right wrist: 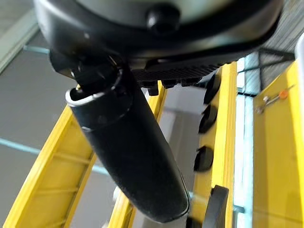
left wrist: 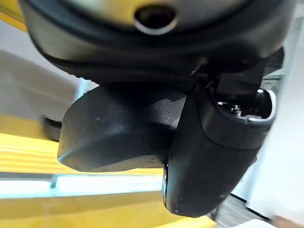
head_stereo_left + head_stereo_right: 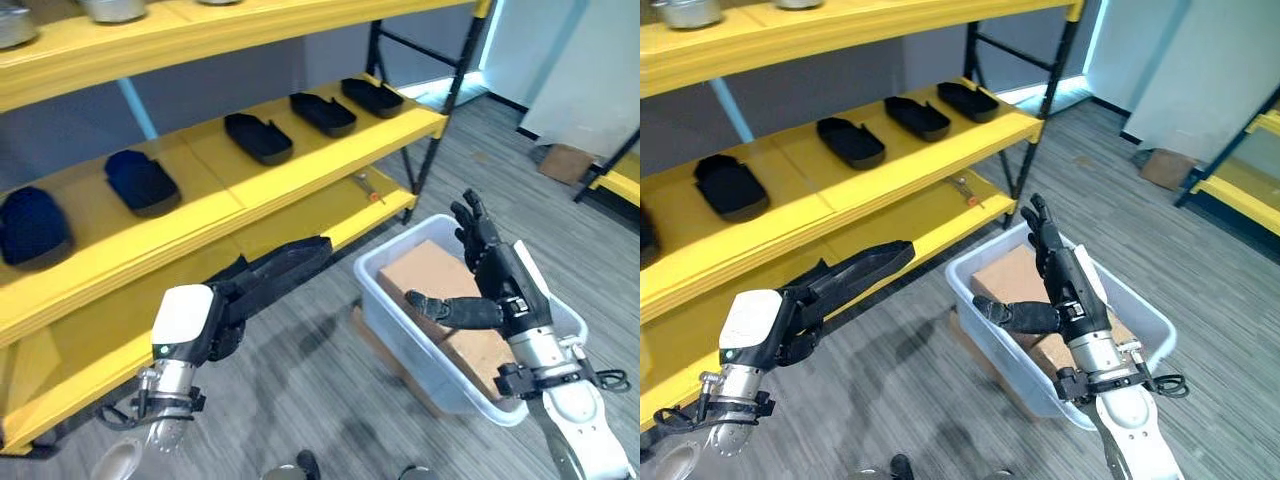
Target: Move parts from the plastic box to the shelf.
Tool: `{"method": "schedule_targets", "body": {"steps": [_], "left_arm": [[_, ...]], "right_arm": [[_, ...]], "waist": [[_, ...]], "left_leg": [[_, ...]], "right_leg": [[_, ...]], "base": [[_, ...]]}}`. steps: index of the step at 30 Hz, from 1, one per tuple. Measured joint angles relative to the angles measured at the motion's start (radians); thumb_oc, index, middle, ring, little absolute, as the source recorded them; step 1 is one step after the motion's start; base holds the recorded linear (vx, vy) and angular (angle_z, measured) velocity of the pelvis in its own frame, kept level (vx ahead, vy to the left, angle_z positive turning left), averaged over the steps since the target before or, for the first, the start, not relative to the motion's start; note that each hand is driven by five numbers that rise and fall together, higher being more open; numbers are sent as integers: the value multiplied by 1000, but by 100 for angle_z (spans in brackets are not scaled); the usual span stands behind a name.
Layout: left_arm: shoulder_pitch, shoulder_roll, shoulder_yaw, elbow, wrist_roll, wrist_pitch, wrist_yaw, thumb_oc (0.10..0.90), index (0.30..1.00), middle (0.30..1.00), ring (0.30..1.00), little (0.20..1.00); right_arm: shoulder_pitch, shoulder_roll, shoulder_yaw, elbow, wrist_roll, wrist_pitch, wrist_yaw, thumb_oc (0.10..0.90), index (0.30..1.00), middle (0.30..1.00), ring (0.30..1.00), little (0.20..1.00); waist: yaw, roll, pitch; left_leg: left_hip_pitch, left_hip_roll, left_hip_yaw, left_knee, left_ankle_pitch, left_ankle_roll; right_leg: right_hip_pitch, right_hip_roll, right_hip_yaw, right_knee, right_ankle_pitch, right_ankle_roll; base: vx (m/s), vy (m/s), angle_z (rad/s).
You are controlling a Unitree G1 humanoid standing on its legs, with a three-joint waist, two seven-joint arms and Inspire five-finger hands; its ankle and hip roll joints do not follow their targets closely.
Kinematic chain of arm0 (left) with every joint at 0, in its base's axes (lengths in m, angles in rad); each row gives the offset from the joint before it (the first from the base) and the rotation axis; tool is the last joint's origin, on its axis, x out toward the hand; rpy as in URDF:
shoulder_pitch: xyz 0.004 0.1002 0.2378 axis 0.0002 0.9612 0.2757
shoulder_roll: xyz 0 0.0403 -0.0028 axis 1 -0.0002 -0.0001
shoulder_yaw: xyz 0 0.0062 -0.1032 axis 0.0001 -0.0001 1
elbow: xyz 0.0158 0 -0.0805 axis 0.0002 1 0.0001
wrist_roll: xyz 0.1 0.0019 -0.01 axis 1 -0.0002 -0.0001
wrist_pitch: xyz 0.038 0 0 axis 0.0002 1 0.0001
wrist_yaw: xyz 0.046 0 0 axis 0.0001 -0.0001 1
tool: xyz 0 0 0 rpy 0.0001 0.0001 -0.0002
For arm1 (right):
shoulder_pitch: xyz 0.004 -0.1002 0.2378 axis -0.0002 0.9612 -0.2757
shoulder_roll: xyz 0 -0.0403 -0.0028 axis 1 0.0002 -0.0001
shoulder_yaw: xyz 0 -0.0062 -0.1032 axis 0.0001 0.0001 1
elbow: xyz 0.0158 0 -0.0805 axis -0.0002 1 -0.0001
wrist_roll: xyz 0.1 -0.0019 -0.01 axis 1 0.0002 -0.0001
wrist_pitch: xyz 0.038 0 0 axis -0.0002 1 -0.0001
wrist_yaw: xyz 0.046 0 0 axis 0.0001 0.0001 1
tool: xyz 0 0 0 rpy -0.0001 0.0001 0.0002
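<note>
Right robot hand point(image 3: 495, 270) fingers spread, empty, above plastic box point(image 3: 400, 330) | left robot hand point(image 3: 275, 270) closed, holding black part, near yellow shelf point(image 3: 300, 165) | black parts point(image 3: 258, 137) shelved

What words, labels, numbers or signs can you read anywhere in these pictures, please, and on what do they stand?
None can be read.
Black parts on the yellow shelf: no print visible.
Plastic box and the brown cardboard inside it: no label visible.
Left hand and right hand: no markings legible.
</note>
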Motion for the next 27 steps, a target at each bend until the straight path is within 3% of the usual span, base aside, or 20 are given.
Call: {"method": "schedule_targets", "body": {"steps": [3,5,6,8,10,11,12,13,14,15,17,19,22,23,24,25,26,27], "left_arm": [[8,2,-1,-2,2,0,21,400,300,300,300,300],[3,8,-9,-7,2,0,27,400,300,300,300,300],[4,18,-8,-10,1,0,41,400,300,300,300,300],[-6,41,-8,-9,0,4,48,400,300,300,300,300],[-7,36,-8,-9,-1,3,48,400,300,300,300,300],[-8,37,-11,-9,0,-1,47,400,300,300,300,300],[-7,25,-11,-11,-1,-7,47,400,300,300,300,300],[-4,16,-16,-12,-2,-8,46,400,300,300,300,300],[-6,20,-23,-12,0,-16,45,400,300,300,300,300],[-8,14,-30,-12,0,-15,43,400,300,300,300,300],[-25,13,-65,-12,0,-15,39,400,300,300,300,300],[-26,5,-74,-20,0,-15,39,400,300,300,300,300],[-2,-19,-64,-52,-10,-22,39,400,300,300,300,300],[-16,-18,-72,-48,-11,-22,39,400,300,300,300,300],[-62,-13,-95,-30,-11,-22,37,400,300,300,300,300],[-123,-11,-125,-18,-11,-25,27,400,300,300,300,300],[-123,-11,-125,-18,-11,-25,27,400,300,300,300,300],[-141,-5,-123,-33,-30,-46,25,400,300,300,300,300]], "right_arm": [[19,4,1,2,-1,-4,-21,900,1000,1000,1000,1000],[36,12,5,24,-1,-4,-34,900,1000,1000,1000,1000],[36,9,10,30,-7,-3,-34,900,1000,1000,1000,1000],[32,6,22,30,-19,-3,-38,900,1000,1000,1000,1000],[30,7,46,34,-19,-3,-37,900,1000,1000,1000,1000],[38,9,51,35,-19,-4,-37,900,1000,1000,1000,1000],[46,9,52,36,-18,-5,-36,900,1000,1000,1000,1000],[63,10,55,36,-18,-5,-33,900,1000,1000,1000,1000],[68,5,54,36,-18,-6,-30,900,1000,1000,1000,1000],[67,5,52,36,-18,-6,-30,900,1000,1000,1000,1000],[71,-6,44,40,-19,-6,-28,900,1000,1000,1000,1000],[79,-19,39,40,-21,-6,-26,900,1000,1000,1000,1000],[54,-20,37,40,-21,-6,-30,900,1000,1000,1000,1000],[49,-21,37,40,-19,-10,-35,900,1000,1000,1000,1000],[51,-27,36,39,-18,-19,-45,900,1000,1000,1000,1000],[48,-37,30,40,-19,-20,-55,900,1000,1000,1000,1000],[48,-37,30,40,-19,-20,-55,900,1000,1000,1000,1000],[22,-28,30,60,-19,-25,-65,900,1000,1000,1000,1000]], "waist": [[9,-2,1],[-34,9,-1],[-28,12,-3],[-51,15,-1],[-63,26,6],[-68,25,6],[-75,13,7],[-85,5,6],[-92,-18,0],[-95,-24,-4],[-121,3,-5],[-99,9,-7],[-83,18,-7],[-84,13,-5],[-95,-8,3],[-127,-32,14],[-127,-32,14],[-118,-37,32]], "left_leg": [[-2,-52,-34,-59,8,9],[15,-65,-93,-99,34,27],[20,-64,-92,-132,49,34],[30,-65,-108,-180,89,78],[57,-43,-106,-226,110,70],[65,-38,-106,-230,120,52],[75,-39,-106,-231,103,57],[78,-37,-115,-228,94,47],[78,-58,-125,-230,88,41],[78,-72,-142,-230,87,38],[78,-73,-191,-230,95,20],[104,-70,-202,-230,90,4],[114,-60,-204,-186,63,-38],[79,-61,-204,-131,45,-67],[14,-76,-202,-28,39,-120],[-64,-1,-28,135,-39,-133],[-64,-1,-28,135,-39,-133],[-71,229,-40,208,-73,-162]], "right_leg": [[9,-37,5,7,22,16],[-34,-53,85,92,24,24],[-88,-48,159,119,1,40],[-179,24,330,137,-32,38],[-258,145,450,169,-87,11],[-273,192,453,155,-87,6],[-303,255,428,153,-95,0],[-310,341,433,108,-95,-16],[-315,397,419,22,-63,-64],[-304,411,431,-39,-26,-88],[-237,434,484,-144,77,-116],[-150,445,478,-271,127,-174],[-101,451,476,-298,120,-175],[-100,436,472,-297,120,-180],[-102,400,462,-294,113,-194],[-110,369,398,-282,98,-219],[-110,369,398,-282,98,-219],[-126,380,398,-224,41,-240]], "base": [[117,286,54],[6,190,72],[67,207,30],[87,141,6],[111,65,-9],[103,35,-10],[82,-14,9],[88,-21,20],[100,-21,35],[97,-42,55],[132,-69,68],[168,-67,23],[-25,-35,8],[-83,-10,45],[3,23,116],[46,57,106],[107,165,89],[90,218,13]]}}
